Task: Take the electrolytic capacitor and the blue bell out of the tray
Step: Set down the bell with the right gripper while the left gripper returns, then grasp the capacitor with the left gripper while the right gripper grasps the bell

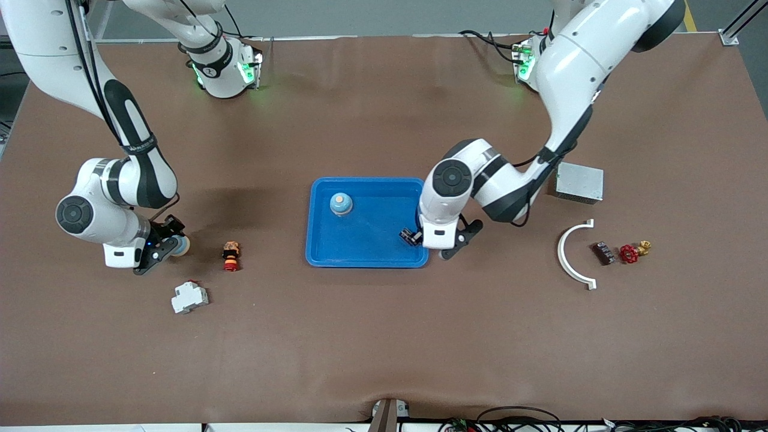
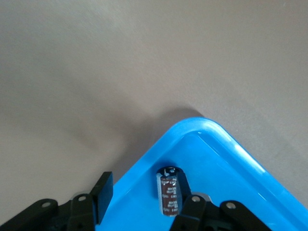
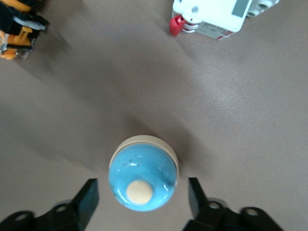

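Note:
A blue tray point(image 1: 367, 262) lies mid-table. A blue bell point(image 1: 340, 204) with a cream button stands in it. In the tray corner toward the left arm's end, a dark capacitor point(image 1: 411, 237) point(image 2: 169, 195) lies on the tray floor point(image 2: 231, 183). My left gripper point(image 1: 429, 246) point(image 2: 147, 192) is open over that corner; the capacitor is below the fingers, and one finger is over the table outside the rim. A second blue bell point(image 1: 180, 245) point(image 3: 143, 179) stands on the table toward the right arm's end. My right gripper point(image 1: 168, 246) point(image 3: 143, 190) is open around it, fingers clear of its sides.
Next to the second bell are an orange-black push-button point(image 1: 231, 255) point(image 3: 17, 26) and a white breaker point(image 1: 189, 297) point(image 3: 216, 17). Toward the left arm's end lie a metal box point(image 1: 579, 182), a white curved piece point(image 1: 562, 257), a dark component point(image 1: 603, 252) and a red valve point(image 1: 630, 253).

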Robot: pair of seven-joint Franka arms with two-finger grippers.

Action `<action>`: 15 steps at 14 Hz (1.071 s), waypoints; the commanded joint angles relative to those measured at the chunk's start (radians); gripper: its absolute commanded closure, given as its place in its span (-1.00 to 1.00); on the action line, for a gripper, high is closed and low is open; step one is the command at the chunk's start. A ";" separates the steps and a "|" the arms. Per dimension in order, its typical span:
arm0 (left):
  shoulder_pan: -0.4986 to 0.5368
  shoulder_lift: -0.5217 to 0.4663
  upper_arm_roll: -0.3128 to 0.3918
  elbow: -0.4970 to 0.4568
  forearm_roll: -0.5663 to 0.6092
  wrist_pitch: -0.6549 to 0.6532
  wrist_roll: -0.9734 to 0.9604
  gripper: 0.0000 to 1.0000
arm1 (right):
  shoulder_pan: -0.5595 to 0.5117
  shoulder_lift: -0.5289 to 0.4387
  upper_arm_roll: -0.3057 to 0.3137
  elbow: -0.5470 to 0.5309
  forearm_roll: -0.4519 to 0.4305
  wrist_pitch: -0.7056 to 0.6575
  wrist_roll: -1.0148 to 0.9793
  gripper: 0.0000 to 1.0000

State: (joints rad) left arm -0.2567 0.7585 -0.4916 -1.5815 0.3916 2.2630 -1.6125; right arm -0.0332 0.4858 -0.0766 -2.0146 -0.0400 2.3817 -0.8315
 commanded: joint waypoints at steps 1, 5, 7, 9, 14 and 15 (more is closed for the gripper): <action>-0.039 0.056 0.022 0.090 -0.007 -0.002 -0.007 -0.17 | -0.011 -0.056 0.003 -0.027 -0.009 -0.016 -0.014 -1.00; -0.061 0.094 0.024 0.113 0.000 0.027 -0.001 -0.15 | 0.005 -0.130 0.017 0.022 0.046 -0.244 0.062 -1.00; -0.067 0.105 0.024 0.113 0.000 0.058 -0.003 -0.14 | 0.077 -0.133 0.020 0.089 0.110 -0.399 0.261 -1.00; -0.076 0.111 0.024 0.110 0.004 0.058 0.000 -0.13 | 0.169 -0.182 0.021 0.114 0.124 -0.476 0.494 -1.00; -0.081 0.127 0.028 0.106 0.006 0.058 0.006 0.16 | 0.476 -0.237 0.021 0.114 0.132 -0.423 1.077 -1.00; -0.078 0.122 0.030 0.104 0.006 0.056 0.006 0.16 | 0.528 -0.231 0.021 0.111 0.134 -0.379 1.160 -1.00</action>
State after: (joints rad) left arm -0.3246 0.8738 -0.4749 -1.4965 0.3916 2.3158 -1.6126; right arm 0.4147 0.2556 -0.0390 -1.8839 0.0783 1.9426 0.1887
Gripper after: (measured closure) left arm 0.573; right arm 0.000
